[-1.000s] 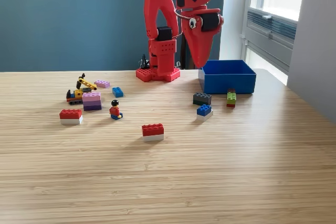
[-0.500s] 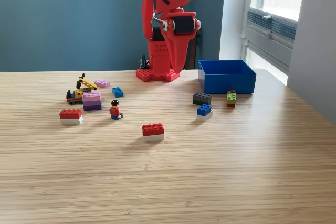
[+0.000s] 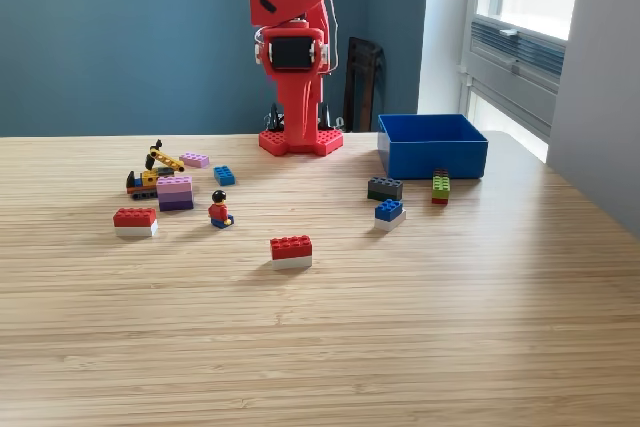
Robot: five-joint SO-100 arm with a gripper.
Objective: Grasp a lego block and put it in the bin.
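Swinging away from the blue rectangular plastic bin (image 3: 432, 145), the red five-joint arm (image 3: 290, 7) now faces the camera from the middle of the exterior view, where half a second ago it leaned toward that view's right. Its red gripper (image 3: 298, 125) hangs tip-down in front of the red studded base plate (image 3: 301, 142), and its fingers look drawn together into one narrow point with nothing between them.

None of the bricks has shifted. On the pale wooden table (image 3: 320, 347) the bin sits at the exterior view's right, near the back edge and the window. Just in front of it lie a dark grey brick (image 3: 384, 188), a blue-on-white brick (image 3: 389, 211) and a green-and-red stacked brick (image 3: 440, 186), the last nearly touching the bin's front wall.

Near the table's centre rests a red brick on a white base (image 3: 291, 251). Toward the exterior view's left stand a small toy figure in a red shirt (image 3: 220, 210), a pink-and-purple stacked block (image 3: 175, 192), another red brick on white (image 3: 134, 221), a small blue brick (image 3: 224, 175), a flat pink brick (image 3: 194, 159) and a little yellow-and-black toy vehicle (image 3: 152, 173).
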